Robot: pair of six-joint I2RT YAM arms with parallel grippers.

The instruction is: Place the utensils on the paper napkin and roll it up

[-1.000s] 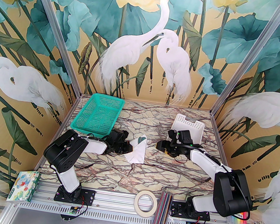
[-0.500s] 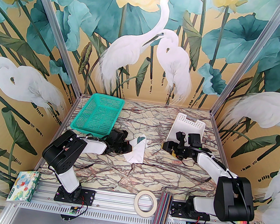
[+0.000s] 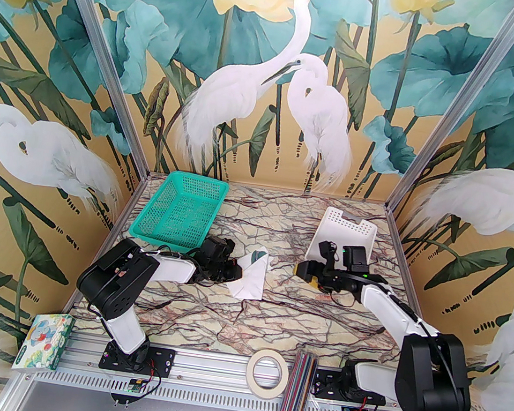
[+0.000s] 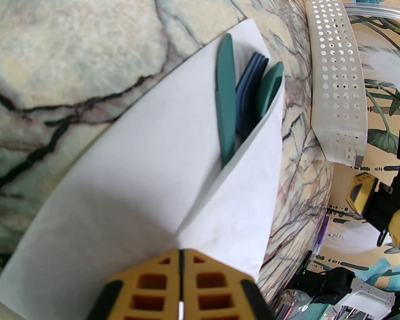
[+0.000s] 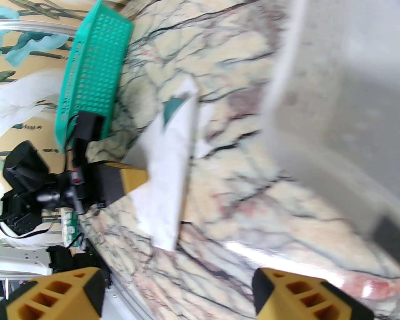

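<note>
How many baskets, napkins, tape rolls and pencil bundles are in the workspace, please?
Baskets: 2 (green basket, white basket)
Paper napkin: 1
Tape roll: 1
Pencil bundle: 1
Total: 5

– Any writing you can read here?
– None. The picture box [image 3: 44, 342] at the tabletop's near left corner is too small for any lettering to be made out.
– And the pencil pack [image 3: 298, 395] at the near edge?
– It has a blue label at its end, but that is unreadable too.
</note>
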